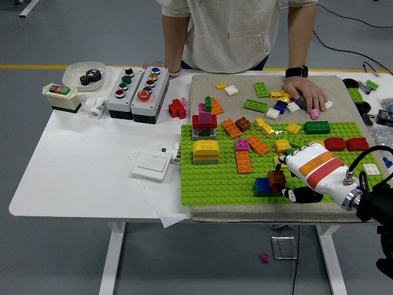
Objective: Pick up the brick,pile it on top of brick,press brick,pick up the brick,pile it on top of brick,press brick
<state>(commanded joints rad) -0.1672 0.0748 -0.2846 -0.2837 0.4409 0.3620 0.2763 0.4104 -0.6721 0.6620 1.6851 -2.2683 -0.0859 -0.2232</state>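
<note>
My right hand [287,175], white with orange and red bands, comes in from the lower right over the green baseplate [215,178]. Its fingers are curled around a dark brown brick [276,177]. That brick hangs right over the blue and red brick pair [265,185] near the plate's front edge, covering most of the red one; whether they touch I cannot tell. A yellow brick [282,145] lies just behind the hand. My left arm is out of sight.
Many loose bricks lie on the plate and the beige mat [242,83] behind it. A yellow stack [206,152] and a red and green stack [204,120] stand at the left. A person's hand [305,91] rests on the mat's far right. Button boxes [138,92] and a white switch [151,165] sit at left.
</note>
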